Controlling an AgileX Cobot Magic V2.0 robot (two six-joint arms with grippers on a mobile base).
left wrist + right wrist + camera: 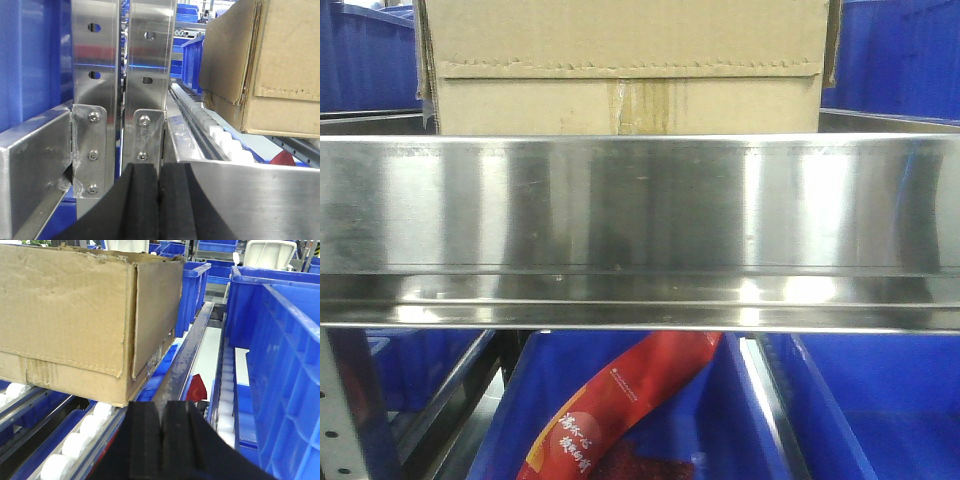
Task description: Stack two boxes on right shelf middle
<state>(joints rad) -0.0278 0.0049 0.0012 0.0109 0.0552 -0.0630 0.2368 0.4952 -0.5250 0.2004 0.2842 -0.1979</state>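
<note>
One brown cardboard box [620,60] with a jagged flap edge and a yellowed tape strip sits on the steel shelf tier, behind its broad mirror-like front rail [640,210]. The same box shows at the right of the left wrist view [260,65] and at the left of the right wrist view [85,315], resting on white rollers. I see no second box. My left gripper [159,200] is shut and empty, low in front of the shelf's left uprights [145,75]. My right gripper [162,440] is shut and empty, just right of the box's near corner.
Blue plastic bins stand right of the box [280,365] and behind it [192,285]. Below the rail, a blue bin [720,420] holds a red printed packet [610,420]. White roller tracks [75,445] run under the box. A perforated grey upright [345,410] stands lower left.
</note>
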